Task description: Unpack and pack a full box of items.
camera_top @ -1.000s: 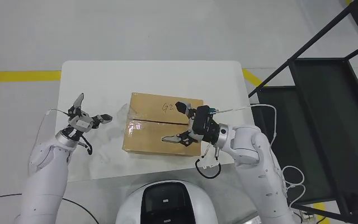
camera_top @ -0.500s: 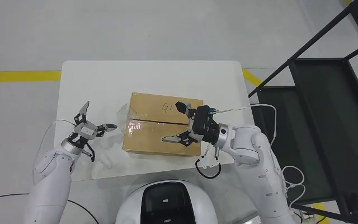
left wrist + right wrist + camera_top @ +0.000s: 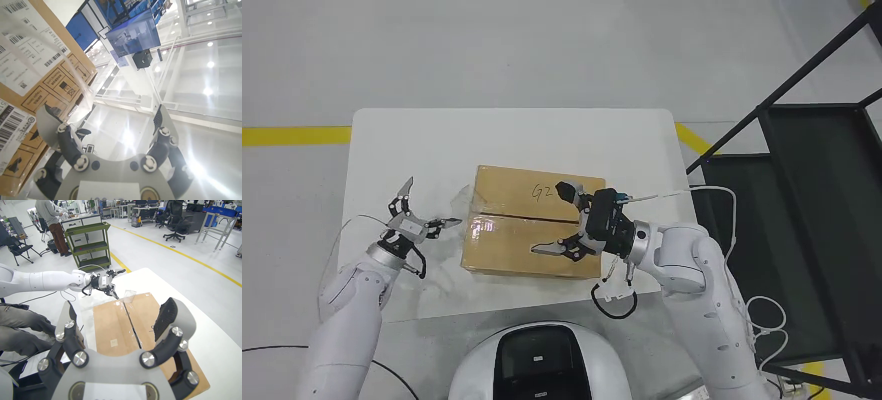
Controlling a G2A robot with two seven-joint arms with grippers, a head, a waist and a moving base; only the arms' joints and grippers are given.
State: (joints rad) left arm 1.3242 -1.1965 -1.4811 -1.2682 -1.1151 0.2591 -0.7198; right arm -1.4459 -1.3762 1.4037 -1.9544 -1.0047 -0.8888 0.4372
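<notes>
Drawn the left gripper (image 3: 433, 201) in across the table (image 3: 442, 140), away from its left edge and a little toward its front edge, up just beside the left end of the box (image 3: 507, 195), one open fingertip now near the loose tape (image 3: 130, 294) there.

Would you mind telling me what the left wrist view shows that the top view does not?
Left wrist view alone: the white labels and handling symbols on the side of the cardboard box, plus a wall screen in the room behind. Top view alone: the white table, the seam along the box's top, and the right pincer, open over that top. Both: the box and the open left pincer.
</notes>
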